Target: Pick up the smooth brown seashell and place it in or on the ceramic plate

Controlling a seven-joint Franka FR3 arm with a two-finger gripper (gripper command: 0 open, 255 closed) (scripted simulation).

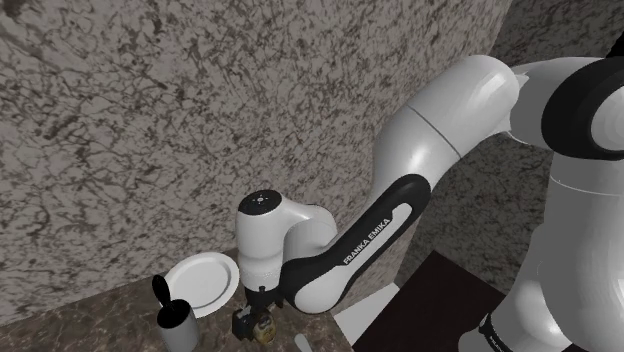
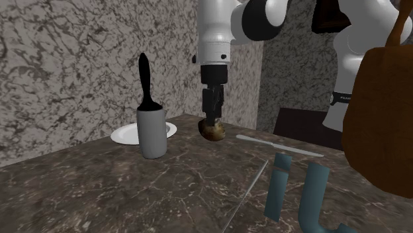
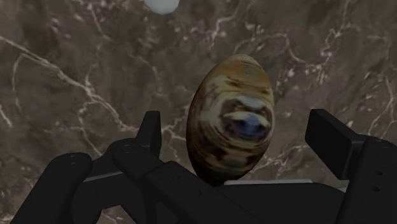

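The brown mottled seashell [image 3: 230, 118] lies on the dark marble countertop [image 3: 76, 76], an egg-shaped smooth shell. My black gripper [image 3: 242, 137] is lowered over it and open, one finger on each side with a gap to the shell, so nothing is held. In the second exterior view the gripper [image 2: 212, 122] points straight down onto the shell [image 2: 213, 132]. The white plate [image 2: 126, 136] sits on the counter to that view's left of the shell, partly behind a cup. In the shoulder view the plate [image 1: 203, 282] lies just left of the gripper [image 1: 255, 318] and shell [image 1: 262, 328].
A grey cup [image 2: 151, 132] holding a black utensil [image 2: 144, 79] stands in front of the plate. A pale flat knife [image 2: 278, 145] lies right of the shell, blue-grey tubes [image 2: 291, 192] nearer the camera, a brown bag [image 2: 384, 119] at the right edge. A speckled wall [image 1: 150, 130] backs the counter.
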